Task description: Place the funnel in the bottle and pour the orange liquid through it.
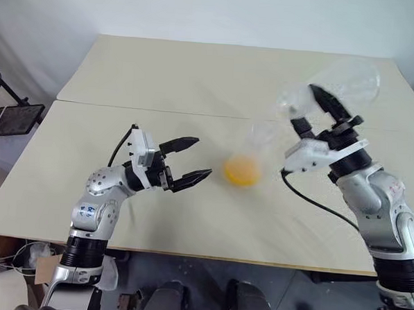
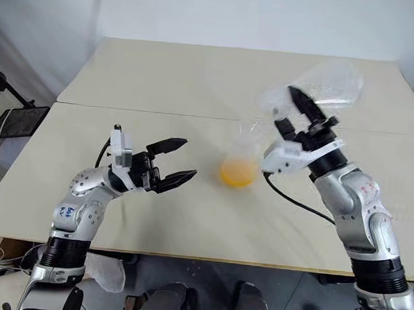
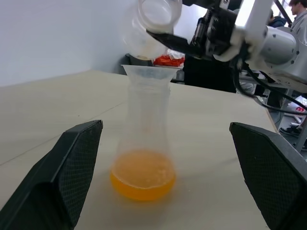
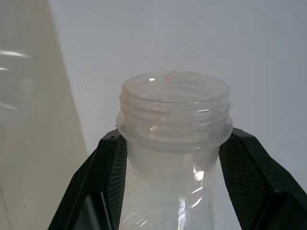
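The clear bottle [image 1: 249, 154] stands upright mid-table with the small clear funnel [image 3: 149, 73] seated in its neck. The orange liquid [image 1: 241, 172] pools in the bottle's base. My left gripper [image 1: 200, 157] is open just to the left of the bottle, at its height and apart from it, and its fingers [image 3: 62, 177] flank the bottle in the left wrist view. My right gripper [image 1: 312, 108] is shut on the neck of a large clear flask [image 1: 346, 80]. The flask is lifted above and to the right of the funnel, looks empty, and its threaded mouth [image 4: 175, 103] shows in the right wrist view.
The beige table [image 1: 197, 78] has a seam running across it behind the bottle. A black stand [image 1: 14, 117] is off its left edge. A black cable [image 1: 315, 202] trails from my right wrist over the table. A person [image 3: 300, 9] is in the background.
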Available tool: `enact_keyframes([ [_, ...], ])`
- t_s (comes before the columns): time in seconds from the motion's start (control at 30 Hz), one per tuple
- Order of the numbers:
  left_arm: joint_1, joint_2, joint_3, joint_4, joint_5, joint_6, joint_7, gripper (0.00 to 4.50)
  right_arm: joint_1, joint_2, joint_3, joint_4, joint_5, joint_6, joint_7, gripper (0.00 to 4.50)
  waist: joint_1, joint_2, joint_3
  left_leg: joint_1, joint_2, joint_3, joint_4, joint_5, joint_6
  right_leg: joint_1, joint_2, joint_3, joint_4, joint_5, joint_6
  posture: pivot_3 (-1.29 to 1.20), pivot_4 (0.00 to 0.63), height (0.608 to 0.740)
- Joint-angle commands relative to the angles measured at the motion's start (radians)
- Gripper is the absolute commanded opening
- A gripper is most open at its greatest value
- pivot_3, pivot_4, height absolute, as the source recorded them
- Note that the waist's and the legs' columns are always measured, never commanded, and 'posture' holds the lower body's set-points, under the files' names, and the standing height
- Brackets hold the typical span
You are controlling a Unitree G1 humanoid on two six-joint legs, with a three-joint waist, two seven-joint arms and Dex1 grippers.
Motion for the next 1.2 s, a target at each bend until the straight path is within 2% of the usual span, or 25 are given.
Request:
enact_keyframes([
  [0.03, -0.014, 0.008, 0.008, -0.012, -0.009, -0.016, -0.008, 4.50, 0.005, 0.059, -0.146, -0.062, 0.201, 0.194, 0.044, 2.42, 0.001, 0.000, 0.000, 0.000, 0.000, 0.000, 0.000, 0.000, 0.000, 0.000, 0.000, 0.000, 0.000, 0.000, 0.000, 0.00, 0.150, 0.740],
  [0.23, -0.018, 0.008, 0.005, -0.008, -0.008, -0.016, -0.011, 4.50, 0.006, 0.079, -0.361, 0.053, 0.360, 0.382, 0.001, 2.42, -0.001, 0.000, 0.000, 0.000, -0.001, 0.000, -0.001, 0.000, 0.000, 0.000, -0.001, 0.000, 0.000, 0.000, 0.000, 0.00, 0.150, 0.740],
  [0.4, -0.026, 0.001, 0.000, -0.001, -0.004, -0.017, -0.008, 4.50, -0.011, 0.089, -0.505, 0.228, 0.530, 0.365, -0.011, 2.42, -0.003, 0.000, 0.000, 0.001, -0.001, 0.001, -0.001, 0.000, 0.000, 0.000, 0.000, 0.000, 0.001, 0.000, 0.000, 0.00, 0.150, 0.740],
  [0.63, -0.048, 0.001, 0.001, 0.015, -0.003, -0.021, -0.010, 4.50, 0.028, 0.077, -0.518, 0.291, 0.557, 0.360, -0.079, 2.42, -0.006, 0.000, 0.000, 0.001, -0.001, 0.002, -0.001, 0.000, 0.000, -0.001, 0.000, 0.001, 0.001, 0.000, 0.000, 0.00, 0.150, 0.740],
  [0.9, -0.052, 0.003, 0.000, 0.022, -0.004, -0.027, -0.009, 4.50, 0.074, 0.133, -0.509, 0.151, 0.602, 0.474, -0.169, 2.42, -0.003, 0.001, 0.000, 0.001, 0.000, 0.001, -0.001, 0.000, 0.000, -0.001, 0.000, 0.002, 0.001, 0.000, 0.000, 0.00, 0.150, 0.740],
  [1.1, -0.053, 0.006, 0.000, 0.027, -0.005, -0.025, -0.014, 4.50, 0.122, 0.162, -0.553, 0.099, 0.639, 0.536, -0.236, 2.42, 0.002, 0.001, 0.000, 0.000, -0.001, 0.000, -0.001, 0.000, 0.000, 0.000, -0.001, 0.003, 0.001, 0.000, 0.000, 0.00, 0.150, 0.740],
  [1.2, -0.052, 0.008, 0.001, 0.025, -0.007, -0.022, -0.016, 4.50, 0.157, 0.192, -0.563, 0.051, 0.690, 0.520, -0.223, 3.42, 0.001, 0.000, 0.000, 0.000, -0.001, -0.001, -0.001, 0.000, 0.000, 0.000, -0.001, 0.002, 0.001, 0.000, 0.000, 0.00, 0.150, 0.740],
])
